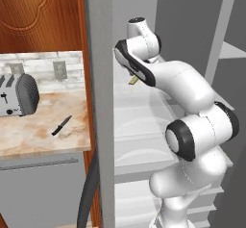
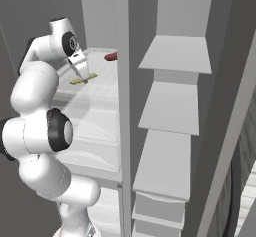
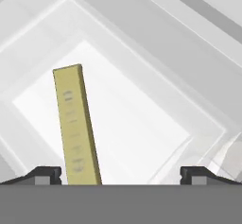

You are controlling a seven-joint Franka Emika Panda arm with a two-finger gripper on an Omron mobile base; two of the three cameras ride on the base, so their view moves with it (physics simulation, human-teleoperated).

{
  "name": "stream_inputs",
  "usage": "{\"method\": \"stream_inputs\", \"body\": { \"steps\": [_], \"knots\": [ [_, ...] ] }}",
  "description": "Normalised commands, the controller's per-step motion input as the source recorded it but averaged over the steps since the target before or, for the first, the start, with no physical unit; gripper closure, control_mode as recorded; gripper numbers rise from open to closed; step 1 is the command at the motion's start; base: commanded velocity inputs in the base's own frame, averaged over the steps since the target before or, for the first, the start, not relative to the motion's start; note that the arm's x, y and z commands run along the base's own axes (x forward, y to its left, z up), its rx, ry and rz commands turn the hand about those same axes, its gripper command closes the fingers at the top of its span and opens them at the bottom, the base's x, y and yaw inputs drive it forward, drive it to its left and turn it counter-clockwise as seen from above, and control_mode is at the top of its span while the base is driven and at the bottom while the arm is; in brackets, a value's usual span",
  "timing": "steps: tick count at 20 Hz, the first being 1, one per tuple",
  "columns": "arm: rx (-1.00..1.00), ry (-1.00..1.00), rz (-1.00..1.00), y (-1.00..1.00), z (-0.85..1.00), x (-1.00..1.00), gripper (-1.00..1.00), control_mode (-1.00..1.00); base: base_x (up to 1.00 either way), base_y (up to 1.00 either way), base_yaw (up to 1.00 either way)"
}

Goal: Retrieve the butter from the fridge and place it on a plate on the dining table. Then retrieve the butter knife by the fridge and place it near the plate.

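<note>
- fridge (image 1: 98, 102) open, pale shelves across the middle and right of the left base view; its dark curved handle (image 1: 86, 193) at lower centre-left
- arm reaches up from the lower right of that view into the upper shelf area; in the right base view it rises from the lower left
- gripper (image 2: 86, 77) in the upper left of the right base view, pointing down at the shelf; jaws spread wide, butter between them, not gripped
- hand view: two dark fingertips (image 3: 45, 175) at the bottom edge, far apart, one at lower left and one at lower right
- butter (image 3: 75, 126) is a thin pale-yellow stick lying flat on the white shelf, left of centre in the hand view; its near end sits just beside the left fingertip, inside the gap; cannot tell if they touch
- butter also in the right base view under the gripper at upper left; a sliver of it pokes out beside the hand in the left base view
- small red thing (image 2: 110, 57) further back on the same shelf; too small to tell what
- butter knife (image 1: 61, 125), black handle, lies on the marbled counter (image 1: 29, 135) at the left of the left base view, well apart from the arm
- toaster (image 1: 17, 95) at the left edge on that counter; wooden cabinet (image 1: 38, 15) above
</note>
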Motion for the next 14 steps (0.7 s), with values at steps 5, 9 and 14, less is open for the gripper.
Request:
{"method": "stream_inputs", "body": {
  "steps": [5,9,14],
  "knots": [
    [0.0,0.0,0.14,0.0,0.03,0.14,-1.0,-1.0,0.0,0.0,0.0],
    [0.0,0.02,0.09,0.06,0.0,0.26,-1.0,-1.0,0.0,0.0,0.0],
    [0.0,0.09,0.01,0.14,0.0,0.44,-1.0,-1.0,0.0,0.0,0.0]
  ]
}}
